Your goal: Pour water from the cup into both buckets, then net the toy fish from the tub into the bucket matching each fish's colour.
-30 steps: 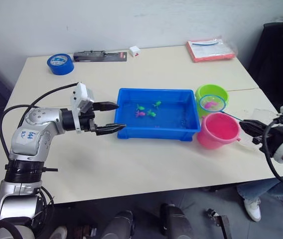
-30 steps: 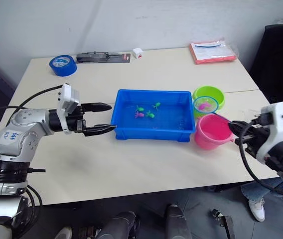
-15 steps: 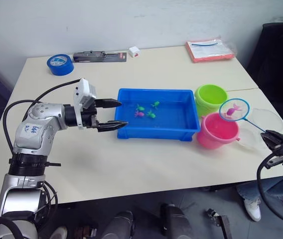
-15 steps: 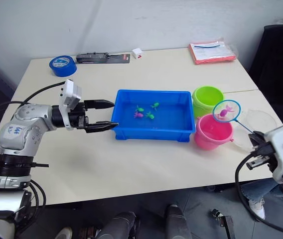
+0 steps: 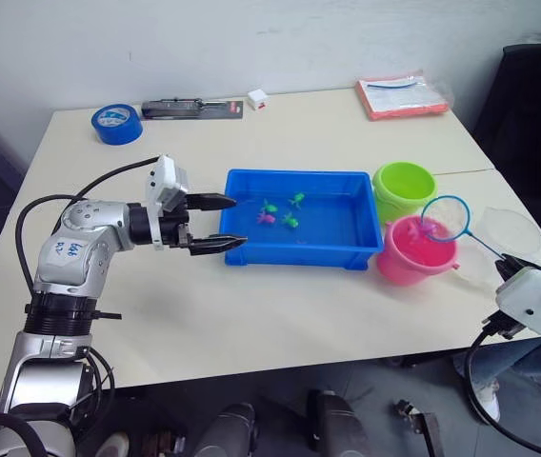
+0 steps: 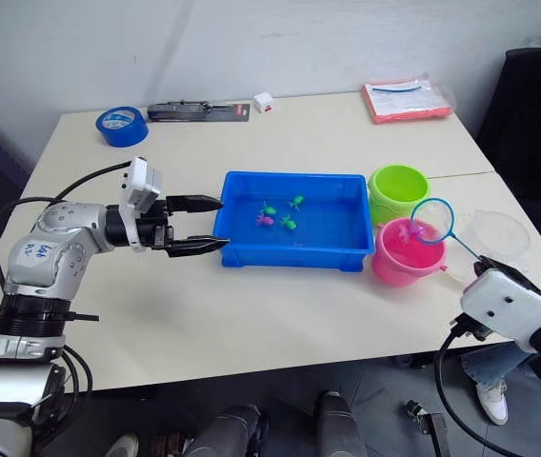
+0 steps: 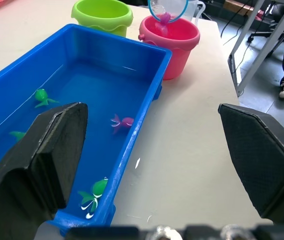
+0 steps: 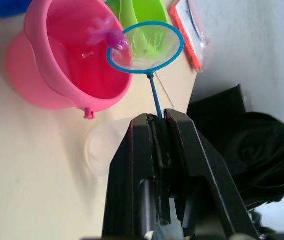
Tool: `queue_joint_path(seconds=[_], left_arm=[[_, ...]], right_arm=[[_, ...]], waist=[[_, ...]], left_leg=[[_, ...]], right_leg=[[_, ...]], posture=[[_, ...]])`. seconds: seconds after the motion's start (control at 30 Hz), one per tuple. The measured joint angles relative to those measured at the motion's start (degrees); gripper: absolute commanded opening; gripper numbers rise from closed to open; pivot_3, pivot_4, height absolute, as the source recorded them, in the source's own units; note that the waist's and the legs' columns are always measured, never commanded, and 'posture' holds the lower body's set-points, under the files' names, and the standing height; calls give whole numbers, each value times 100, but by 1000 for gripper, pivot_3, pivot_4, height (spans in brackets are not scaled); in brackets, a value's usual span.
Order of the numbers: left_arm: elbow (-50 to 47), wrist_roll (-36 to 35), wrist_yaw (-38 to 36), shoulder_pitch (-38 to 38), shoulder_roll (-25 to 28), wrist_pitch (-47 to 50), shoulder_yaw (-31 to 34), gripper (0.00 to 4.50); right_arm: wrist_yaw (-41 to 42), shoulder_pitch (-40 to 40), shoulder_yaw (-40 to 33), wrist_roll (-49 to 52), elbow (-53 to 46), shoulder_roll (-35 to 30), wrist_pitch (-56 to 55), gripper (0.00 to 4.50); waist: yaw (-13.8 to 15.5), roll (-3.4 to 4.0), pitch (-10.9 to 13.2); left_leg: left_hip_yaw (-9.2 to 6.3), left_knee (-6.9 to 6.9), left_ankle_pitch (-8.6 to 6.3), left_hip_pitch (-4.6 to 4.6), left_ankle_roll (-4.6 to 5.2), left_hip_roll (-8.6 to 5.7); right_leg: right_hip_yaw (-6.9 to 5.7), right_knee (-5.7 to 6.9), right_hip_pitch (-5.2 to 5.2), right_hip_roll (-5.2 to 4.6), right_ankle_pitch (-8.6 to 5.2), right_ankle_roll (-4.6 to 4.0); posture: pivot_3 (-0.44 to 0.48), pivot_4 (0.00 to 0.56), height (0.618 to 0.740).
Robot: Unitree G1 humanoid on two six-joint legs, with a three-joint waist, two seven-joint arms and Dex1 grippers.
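Note:
The blue tub (image 5: 294, 257) sits mid-table and holds water and toy fish, one pink (image 5: 268, 218) and three green (image 5: 290, 220). Just right of it stand the green bucket (image 5: 403, 188) and, nearer me, the pink bucket (image 5: 406, 257). My right gripper (image 8: 157, 117) is shut on the thin handle of a blue-ringed net (image 5: 445, 218). The net hangs tilted over the pink bucket's mouth with a pink fish (image 8: 113, 37) at its rim. The clear cup (image 5: 509, 233) rests right of the pink bucket. My left gripper (image 5: 239, 222) hovers open at the tub's left end.
Along the table's far edge lie a blue tape roll (image 5: 116, 123), a black packaged tool (image 5: 191, 108), a small white box (image 5: 257, 98) and a pink folder (image 5: 402, 95). A black chair (image 5: 537, 95) stands beyond the right edge.
The net with the pink fish moved from above the green bucket, went to the right, and now hangs over the pink bucket. The right arm drew back toward me. The left gripper barely shifted.

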Motion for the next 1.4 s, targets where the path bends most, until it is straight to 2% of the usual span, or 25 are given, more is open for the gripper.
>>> queue_joint_path(seconds=[0.27, 0.43, 0.53, 0.67, 0.77, 0.87, 0.97, 1.03, 1.07, 1.4], left_arm=[[-1, 0, -30, 0, -11, -5, 0, 4500], [-13, 0, -13, 11, -16, -2, 0, 4500], [-46, 1, 61, 51, 12, 11, 13, 4500], [-222, -3, 240, 254, 189, 91, 170, 4500], [-293, -9, 353, 418, 336, 166, 324, 4500], [-545, -53, 494, 687, 513, 388, 524, 4500], [-849, -167, 571, 992, 792, 679, 768, 4500], [-999, -253, 589, 1181, 885, 780, 906, 4500], [-1148, -287, 640, 1332, 901, 847, 1025, 4500], [-1818, -554, 975, 1812, 896, 1132, 1364, 4500]], right_arm=[[284, -224, -20, -724, 491, -40, -1103, 790], [581, -900, -105, -287, 383, 144, -767, 790], [866, -1589, 13, 405, 73, 184, 43, 790], [1093, -2985, 597, 1534, -183, 158, 1659, 790], [1227, -3673, 1072, 2115, -137, 73, 2781, 790], [1441, -4770, 1876, 2647, 197, -120, 3907, 790], [1766, -5541, 2719, 2816, 631, -396, 4393, 790], [1913, -5728, 3027, 2772, 880, -457, 4237, 790], [2007, -5884, 3324, 2586, 1125, -472, 3817, 790], [2401, -6059, 4262, 1426, 2136, -479, 1327, 790]], waist=[[-2, 0, 0], [-7, 0, 0], [-30, 0, 0], [-42, 0, 0], [-11, 0, 0], [-16, 1, 0], [-22, 2, 1], [-7, 2, 1], [-13, 2, 1], [-24, 2, 1]], left_leg=[[1, 0, 0, 1, 0, 1], [1, 1, 0, 1, -1, 5], [2, 1, -2, 3, -4, 12], [2, 3, -6, 2, -11, 24], [-6, 3, -7, -3, -13, 27], [-3, 5, -7, -5, -12, 25], [-7, -3, -10, -7, -15, 34], [-9, -7, -13, -10, -14, 34], [-9, -5, -14, -13, -14, 33], [4, 0, -19, -14, -10, 35]], right_leg=[[0, 1, 0, 1, 0, 0], [4, 2, 0, -3, 0, 0], [8, 2, 0, -2, 0, 0], [14, 3, 0, 2, 0, -1], [14, 3, 0, 3, -1, -3], [13, -1, 0, 0, 1, -6], [13, -1, -3, 5, 1, -8], [9, -2, -5, 4, 0, -10], [5, -3, -6, 4, 0, -10], [-4, -1, -11, 9, 0, -10]], posture=[[0, 150, 740], [0, 150, 740], [0, 150, 740], [0, 150, 740], [0, 150, 740], [0, 150, 740], [0, 150, 740], [0, 150, 740], [0, 150, 740], [0, 150, 740]])
